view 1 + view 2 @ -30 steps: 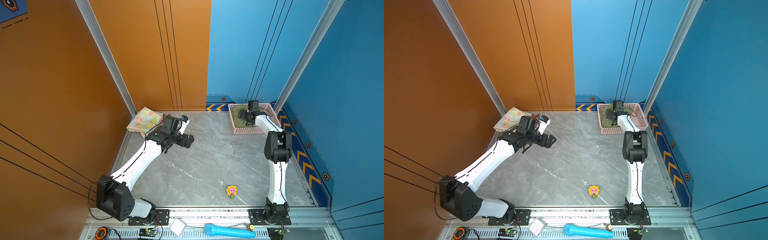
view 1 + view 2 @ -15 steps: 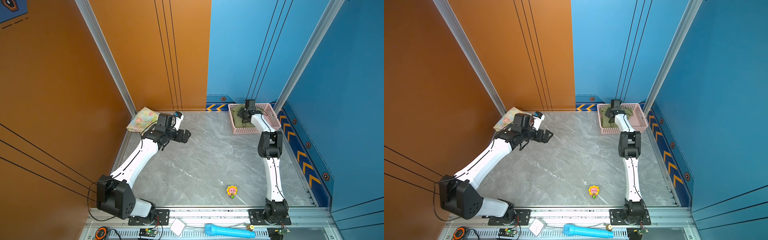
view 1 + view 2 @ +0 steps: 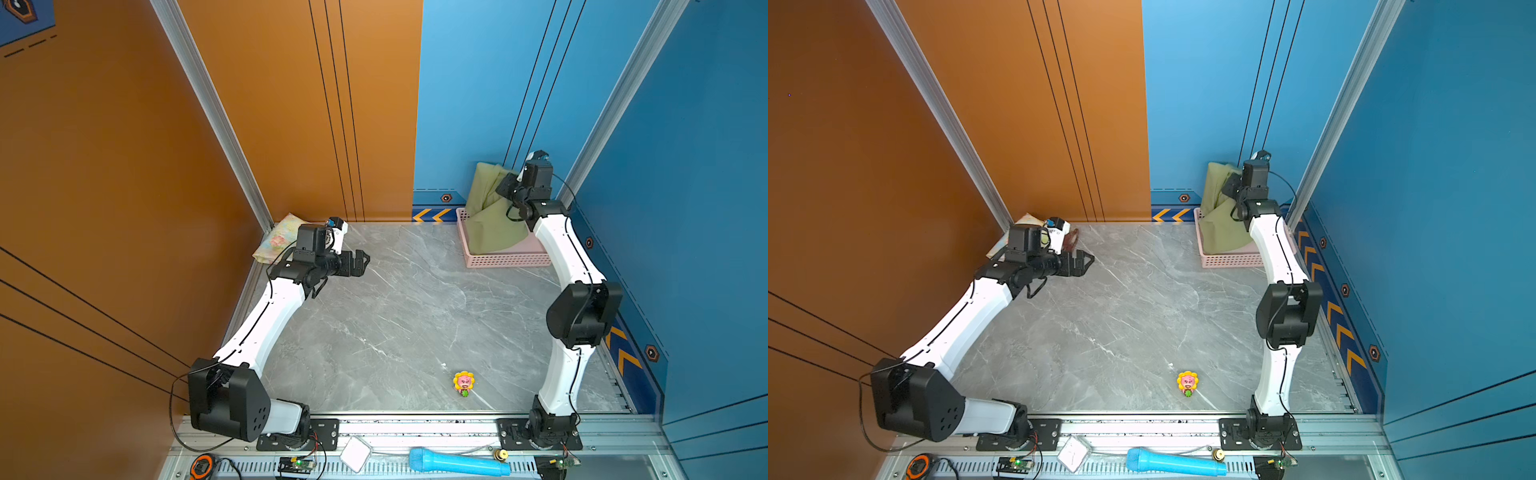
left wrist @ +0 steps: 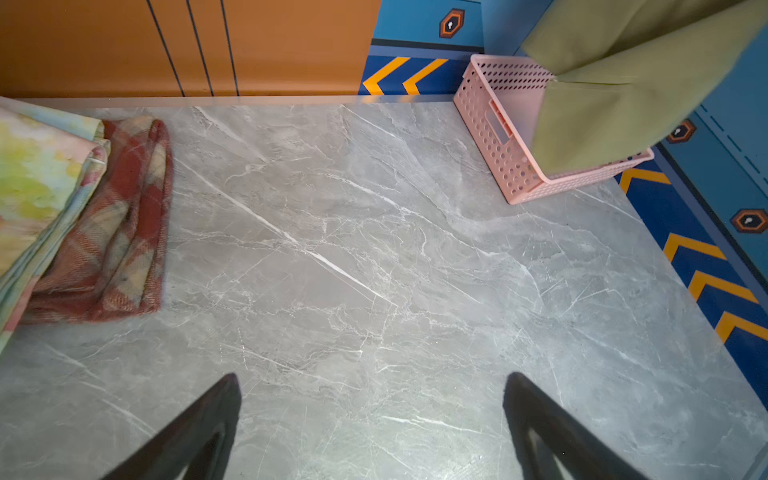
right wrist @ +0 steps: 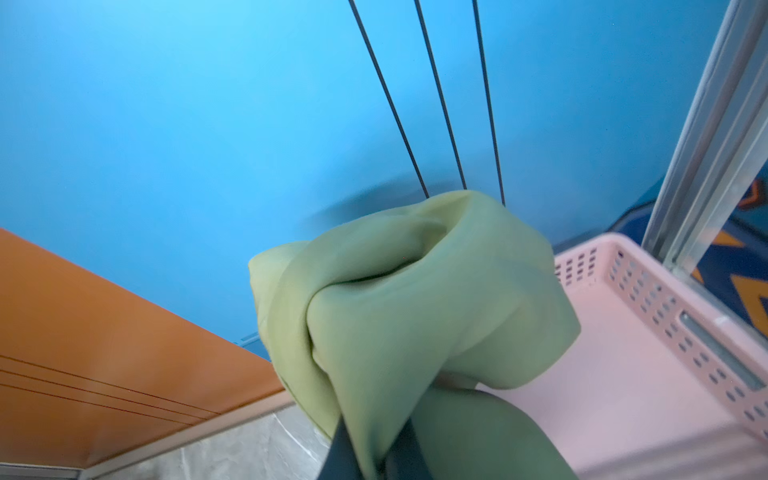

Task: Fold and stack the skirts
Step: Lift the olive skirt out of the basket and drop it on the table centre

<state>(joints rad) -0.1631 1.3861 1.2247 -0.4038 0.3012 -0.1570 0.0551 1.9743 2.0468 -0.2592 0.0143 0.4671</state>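
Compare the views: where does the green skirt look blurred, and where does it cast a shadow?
Right wrist view: the olive skirt is soft, close to the lens, shadowing the blue wall. Left wrist view: its edges smear; the table is crisp. Both top views: sharp.

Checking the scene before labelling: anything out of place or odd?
A sunflower toy sits on the table near the front edge, unrelated to the task. A blue microphone lies on the front rail. The plaid skirt pokes out rumpled beneath the floral skirt, so that stack looks uneven.
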